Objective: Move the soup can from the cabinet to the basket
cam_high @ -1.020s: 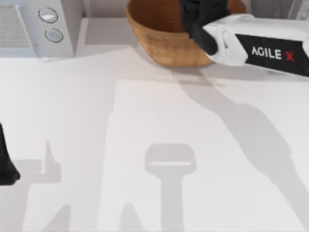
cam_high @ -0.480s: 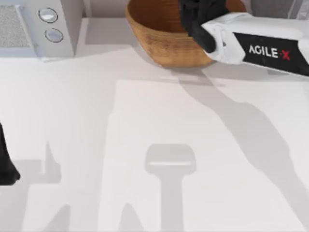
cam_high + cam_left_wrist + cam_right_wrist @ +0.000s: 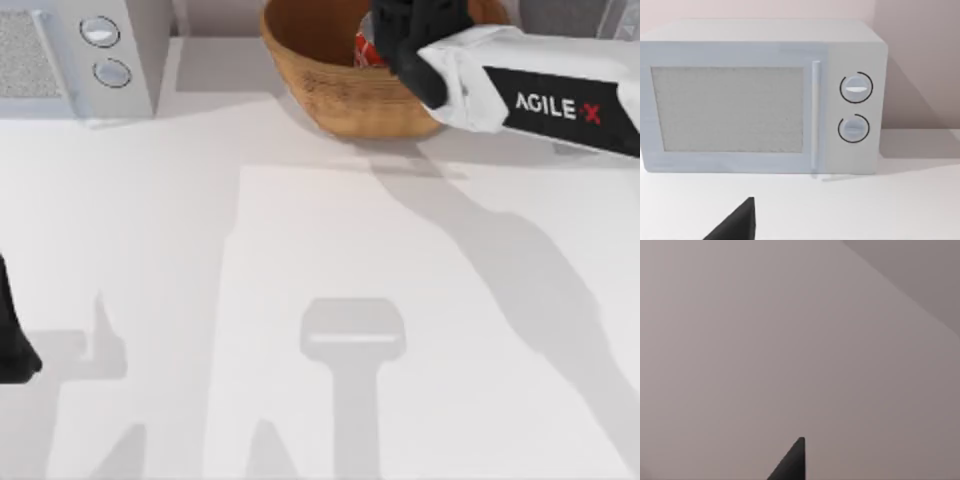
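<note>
A: Where is the soup can [image 3: 365, 50] at this moment?

B: Inside the basket [image 3: 335, 95], toward the basket's right half. A sliver of its red label peeks out just beside the black right end effector [image 3: 405, 35], which hangs over the basket's interior.

A: Does the end effector have hold of it?

B: I cannot tell. From above, the black wrist and the white forearm with the AgileX lettering cover the fingers, so whether they are spread or closed on the can is hidden. The can may be touching the end effector, but the view is too blocked to be sure.

A: And the right wrist camera?

B: It faces a plain pinkish-grey wall, with one dark fingertip [image 3: 792, 462] at the frame's edge.

A: The other arm?

B: The left arm is parked well away from the basket, at the left edge of the white bench [image 3: 300, 250]. One of its dark fingertips [image 3: 737, 222] shows in the left wrist view, facing a white microwave [image 3: 765, 97] with two round knobs, which sits on the bench to the basket's left
</note>
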Action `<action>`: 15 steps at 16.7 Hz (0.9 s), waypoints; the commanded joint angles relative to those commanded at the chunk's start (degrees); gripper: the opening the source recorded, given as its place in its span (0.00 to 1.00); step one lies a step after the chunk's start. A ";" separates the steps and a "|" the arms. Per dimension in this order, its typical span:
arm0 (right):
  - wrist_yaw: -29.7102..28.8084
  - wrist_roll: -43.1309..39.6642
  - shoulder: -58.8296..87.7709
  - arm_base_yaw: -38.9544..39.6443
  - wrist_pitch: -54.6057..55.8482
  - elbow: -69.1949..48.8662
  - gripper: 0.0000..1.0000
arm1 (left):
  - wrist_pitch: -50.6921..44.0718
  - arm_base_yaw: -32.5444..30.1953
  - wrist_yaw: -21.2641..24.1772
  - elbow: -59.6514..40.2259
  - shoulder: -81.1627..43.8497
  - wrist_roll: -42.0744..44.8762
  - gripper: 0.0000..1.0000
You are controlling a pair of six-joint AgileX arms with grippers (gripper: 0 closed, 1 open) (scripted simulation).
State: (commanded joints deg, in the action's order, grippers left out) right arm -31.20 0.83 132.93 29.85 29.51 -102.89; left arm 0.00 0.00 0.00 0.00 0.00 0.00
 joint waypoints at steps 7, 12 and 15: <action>0.00 0.00 0.00 0.00 0.00 0.00 1.00 | 0.00 0.00 0.00 0.00 0.00 0.00 1.00; 0.00 0.00 0.00 0.00 0.00 0.00 1.00 | 0.00 0.00 0.00 0.00 0.00 0.00 1.00; 0.00 0.00 0.00 0.00 0.00 0.00 1.00 | 0.00 0.00 0.00 0.00 0.00 0.00 1.00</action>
State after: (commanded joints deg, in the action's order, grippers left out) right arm -31.20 0.83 132.93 29.85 29.51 -102.89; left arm 0.00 0.00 0.00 0.00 0.00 0.00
